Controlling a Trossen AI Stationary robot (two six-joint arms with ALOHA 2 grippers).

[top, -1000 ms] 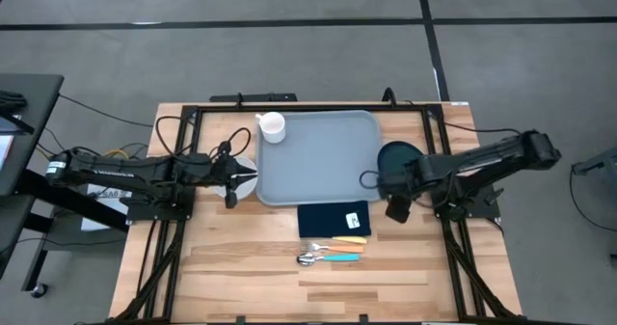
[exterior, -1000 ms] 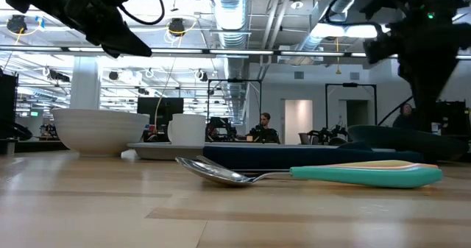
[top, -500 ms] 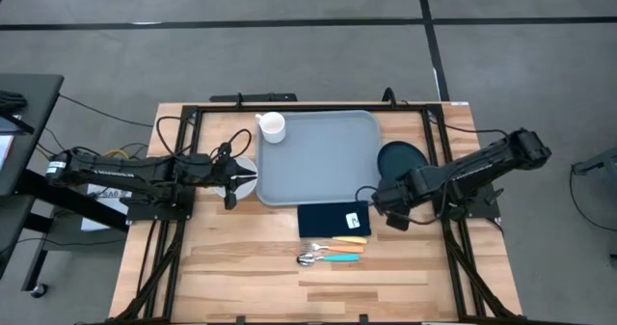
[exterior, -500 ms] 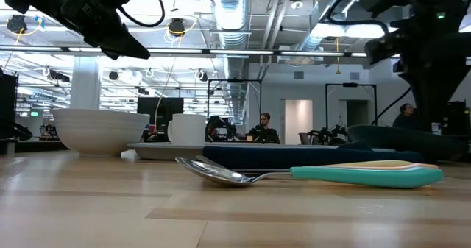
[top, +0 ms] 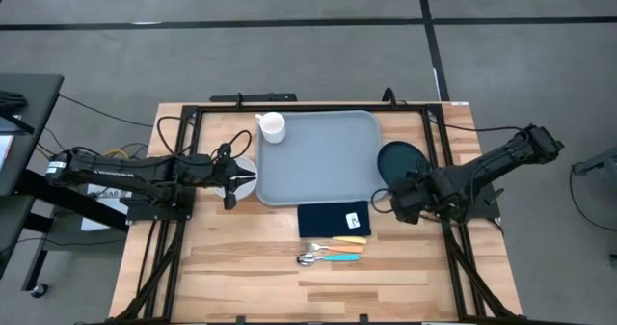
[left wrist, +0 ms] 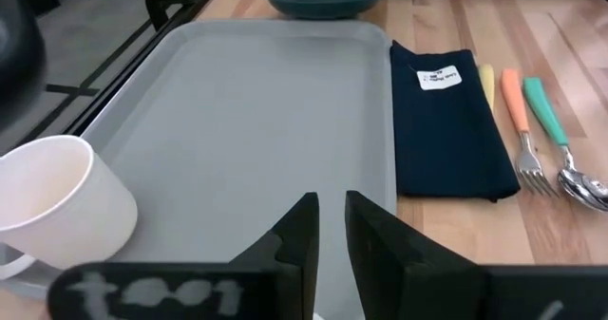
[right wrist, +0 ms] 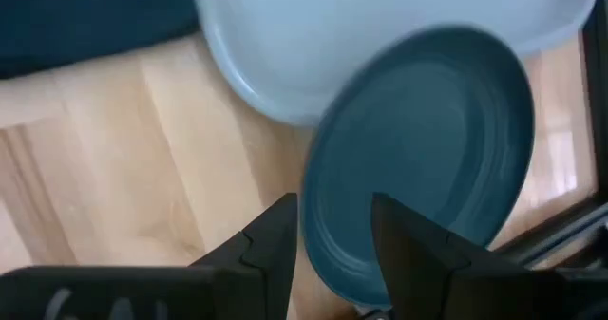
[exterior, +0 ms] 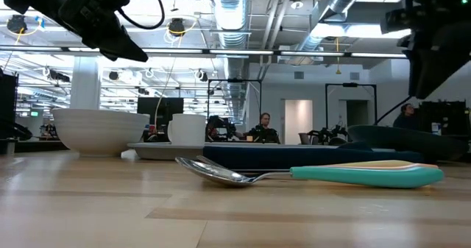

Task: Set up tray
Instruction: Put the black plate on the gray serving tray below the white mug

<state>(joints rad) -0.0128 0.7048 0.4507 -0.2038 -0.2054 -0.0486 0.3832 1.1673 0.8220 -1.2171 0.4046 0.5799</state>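
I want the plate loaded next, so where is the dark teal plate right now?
In the high view the plate lies on the table's right side, against the tray's right edge, with the right gripper just in front of it.

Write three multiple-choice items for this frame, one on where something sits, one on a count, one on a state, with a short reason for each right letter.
1. Where is the white cup?
A. on the tray's far left corner
B. on the napkin
C. on the plate

2. How many utensils lie near the napkin?
A. one
B. three
C. six

3. What is on the tray besides the cup?
A. the plate
B. the spoon
C. nothing

Key:
1 A, the high view shows the cup at the tray's corner on the left arm's side, far from the napkin.
2 B, the left wrist view shows three handles beside the napkin: yellow, orange and teal.
3 C, the rest of the tray is bare; the teal plate sits at its edge on the right arm's side, with the right gripper at the plate's rim.
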